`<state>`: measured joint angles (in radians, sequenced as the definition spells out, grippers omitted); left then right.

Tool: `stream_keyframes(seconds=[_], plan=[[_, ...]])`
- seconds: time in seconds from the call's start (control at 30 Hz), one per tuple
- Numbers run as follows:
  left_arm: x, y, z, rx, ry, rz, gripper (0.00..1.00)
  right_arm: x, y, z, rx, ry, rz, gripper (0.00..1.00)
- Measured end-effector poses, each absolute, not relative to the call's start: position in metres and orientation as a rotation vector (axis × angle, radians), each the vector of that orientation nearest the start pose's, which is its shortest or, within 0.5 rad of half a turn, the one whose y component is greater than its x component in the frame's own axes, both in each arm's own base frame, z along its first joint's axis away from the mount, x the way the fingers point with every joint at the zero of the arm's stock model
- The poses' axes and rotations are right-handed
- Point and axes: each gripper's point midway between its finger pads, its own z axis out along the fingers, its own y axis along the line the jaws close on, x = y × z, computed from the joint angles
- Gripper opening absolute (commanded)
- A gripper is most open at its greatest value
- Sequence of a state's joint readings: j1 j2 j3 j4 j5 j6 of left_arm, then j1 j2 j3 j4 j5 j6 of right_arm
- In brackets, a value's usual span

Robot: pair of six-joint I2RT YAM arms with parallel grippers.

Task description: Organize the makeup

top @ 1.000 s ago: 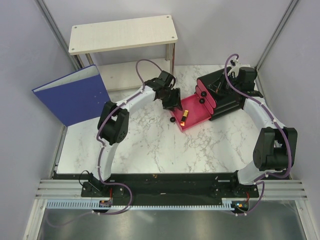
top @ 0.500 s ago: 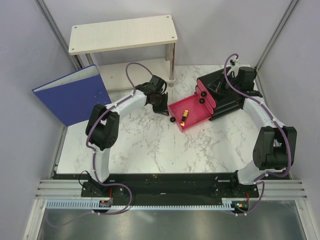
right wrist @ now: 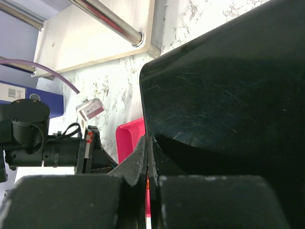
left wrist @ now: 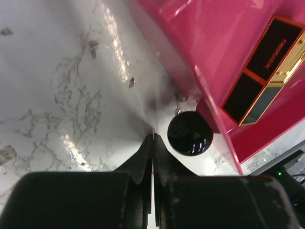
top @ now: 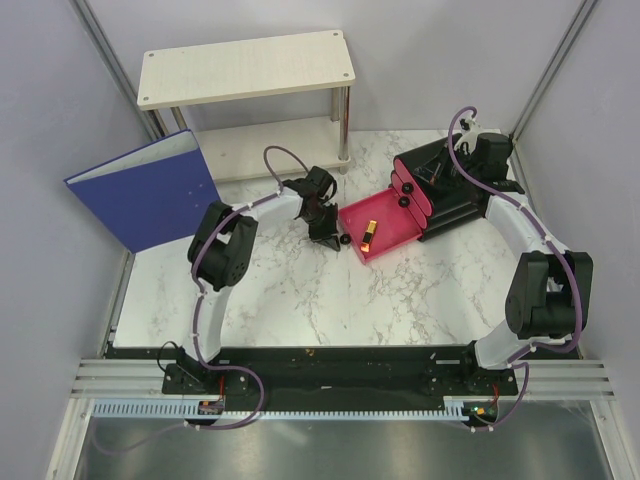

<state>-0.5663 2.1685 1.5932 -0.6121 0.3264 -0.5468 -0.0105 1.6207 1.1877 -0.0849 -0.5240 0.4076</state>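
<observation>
Left pincer [left wrist: 152, 138], closed tight and empty, hangs over the glossy veined marble table [left wrist: 57, 95] just beside the pink drawer [left wrist: 209, 43]'s round black knob [left wrist: 189, 133]. A boxy black-and-gold lipstick [left wrist: 264, 76] lies inside. Right pincer [right wrist: 147, 143], also closed, sits at the scuffed black organizer [right wrist: 224, 95]'s edge.

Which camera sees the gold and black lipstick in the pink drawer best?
The left wrist camera: the lipstick lies close and large in the pink drawer, its black and gold parts clear. The top camera shows it only as a small gold and black bar. The right wrist camera does not show it.
</observation>
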Motion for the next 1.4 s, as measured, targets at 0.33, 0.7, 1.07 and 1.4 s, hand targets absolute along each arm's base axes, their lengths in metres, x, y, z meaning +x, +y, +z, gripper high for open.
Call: stream_keyframes(seconds=[0.33, 0.7, 1.07, 1.4], plan=[[0.369, -0.342, 0.021, 0.078, 2.877, -0.835, 0.02, 0.453, 0.097, 0.188, 0.115, 2.104, 0.787, 0.00], [0.410, -0.401, 0.040, -0.005, 2.756, -1.123, 0.02, 0.453, 0.097, 0.187, 0.115, 2.104, 0.787, 0.00], [0.437, -0.447, 0.050, -0.167, 2.646, -1.402, 0.02, 0.453, 0.097, 0.187, 0.115, 2.104, 0.787, 0.00], [0.454, -0.482, 0.049, -0.347, 2.568, -1.601, 0.02, 0.455, 0.098, 0.187, 0.119, 2.100, 0.790, 0.00]])
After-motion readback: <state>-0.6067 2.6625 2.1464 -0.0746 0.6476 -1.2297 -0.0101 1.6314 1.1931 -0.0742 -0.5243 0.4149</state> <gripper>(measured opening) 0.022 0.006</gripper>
